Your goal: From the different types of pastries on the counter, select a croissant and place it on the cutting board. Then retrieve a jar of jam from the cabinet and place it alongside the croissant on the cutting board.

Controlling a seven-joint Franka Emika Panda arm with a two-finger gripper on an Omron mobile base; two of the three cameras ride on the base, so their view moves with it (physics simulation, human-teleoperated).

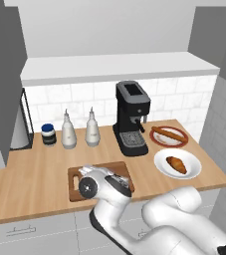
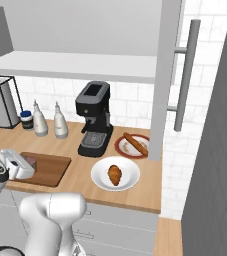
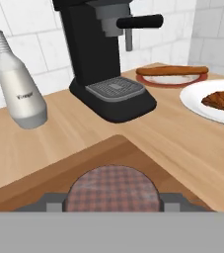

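You had the pincer (image 3: 112, 203) clamped narrowly on the jar of jam (image 3: 113, 187), whose round checked lid sat between the two dark fingertips (image 3: 49, 202) in the hand view. The jar hung low over the cutting board (image 1: 77, 194); whether it touched the wood you could not tell. In the left base view the pincer (image 1: 118, 183) was over the middle of the board, near the front edge of the surface (image 1: 35, 179). You had one croissant (image 1: 176, 165), lying on a white plate (image 1: 194, 172) at 3 o'clock from the board and well apart from it, not yet on the wood. One long stick pastry (image 1: 168, 134) lay across a red-rimmed plate (image 1: 157, 140) at 12 o'clock from the croissant's plate. That made two pastries, two plates, one board and one jar in the grip. A black coffee machine (image 1: 131, 117) stood at 12 o'clock from the board, between it and the tiled wall. Two white bottles (image 1: 68, 132) (image 1: 92, 129) stood side by side at 11 o'clock, with one dark jar with a blue lid (image 1: 48, 134) just beside them at their 9 o'clock. Bare wood lay between the board and the croissant's plate.
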